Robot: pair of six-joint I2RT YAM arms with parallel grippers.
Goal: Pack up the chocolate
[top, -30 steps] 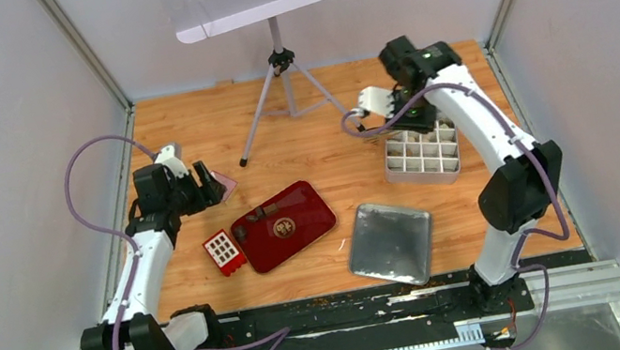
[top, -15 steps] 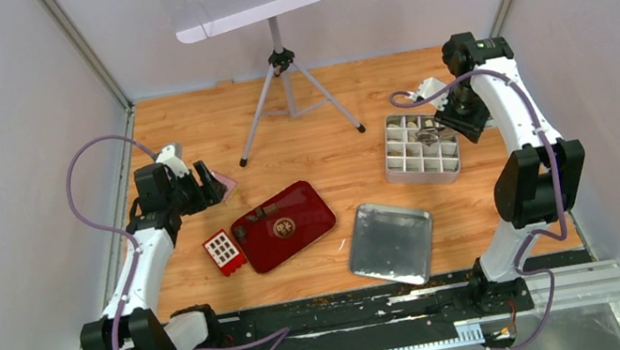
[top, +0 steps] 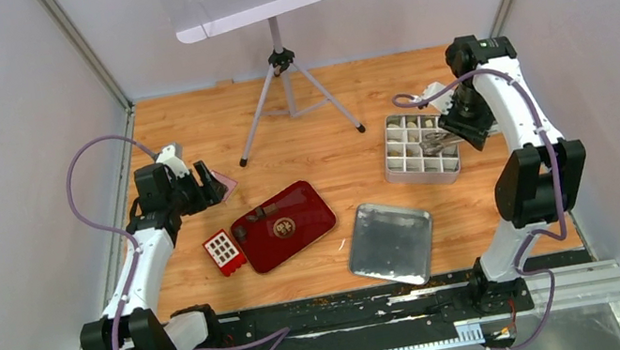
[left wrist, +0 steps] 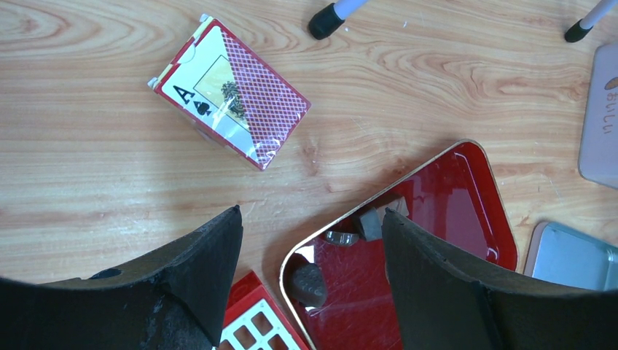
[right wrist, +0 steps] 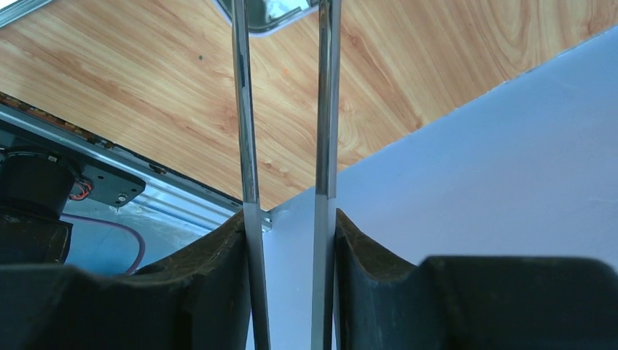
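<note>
Chocolate lies on the red tin lid (top: 283,225): in the left wrist view a dark rounded piece (left wrist: 308,283) and a brown block (left wrist: 369,223) sit near the lid's corner (left wrist: 437,211). More pieces fill some cells of the white divider tray (top: 421,149). My left gripper (left wrist: 310,219) is open and empty, hovering behind that lid corner; the top view shows the left gripper (top: 205,185) left of the lid. My right gripper (right wrist: 289,219) is partly open around metal tongs (right wrist: 244,109), held over the divider tray's right side, where the tongs (top: 436,142) show from above.
A small red box with a white grid (top: 223,251) stands left of the lid. A silver tin (top: 391,242) lies at the near middle. A playing-card pack (left wrist: 229,91) lies by my left gripper. A tripod (top: 284,84) stands at the back.
My right arm swung with the tongs from the divider tray's left side to its right side, then a little nearer. The left arm has not moved.
</note>
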